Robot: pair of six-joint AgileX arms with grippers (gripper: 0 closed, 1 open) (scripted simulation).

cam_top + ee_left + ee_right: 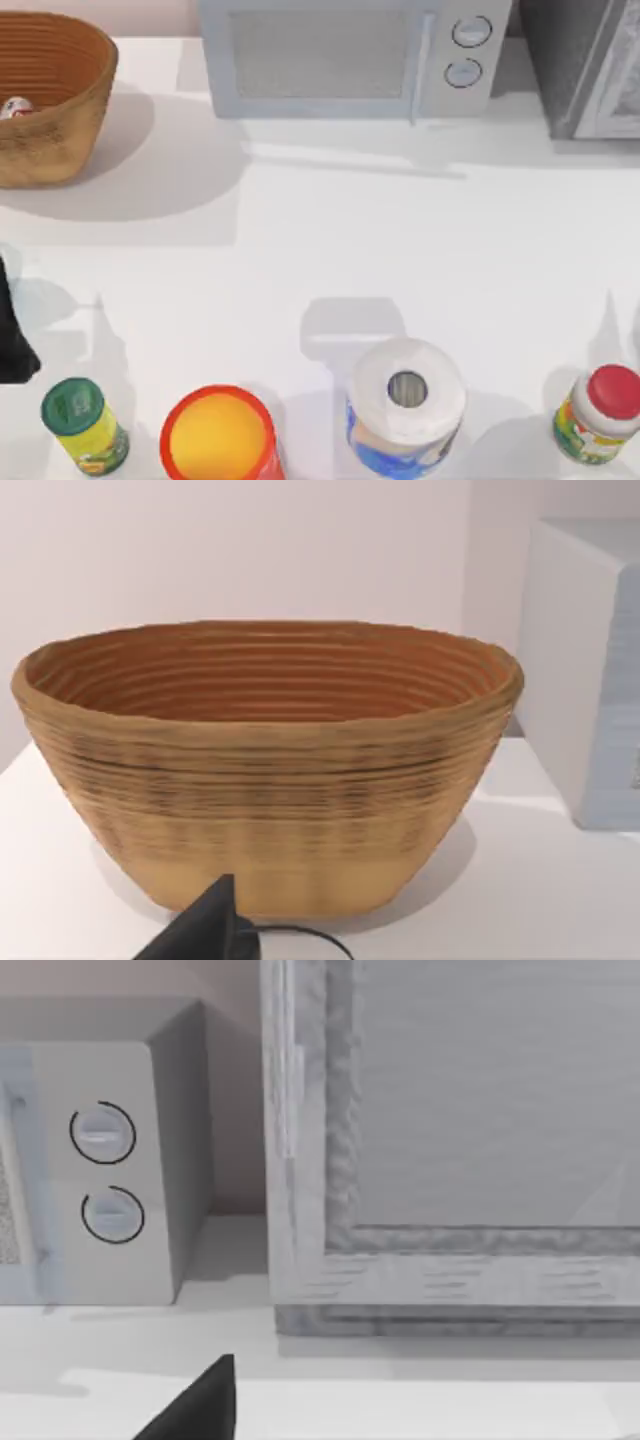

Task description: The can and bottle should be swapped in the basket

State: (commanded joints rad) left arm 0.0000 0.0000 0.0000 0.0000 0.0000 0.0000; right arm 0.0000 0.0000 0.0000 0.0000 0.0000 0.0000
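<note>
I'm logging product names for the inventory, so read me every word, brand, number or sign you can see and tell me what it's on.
No text can be read.
Green-lidded yellow-green jar: label print too blurred to read.
Red-capped white bottle: green-yellow label too blurred to read.
White paper roll in blue-printed wrap: print unreadable.
Tiny white can with red label in the brown wicker basket: too small to read.
Grey microwave: two round dials, no markings legible.

The white table [330,240] carries basket [45,95], microwave [350,55] (rear), jar [85,425], cup [218,435].
</note>
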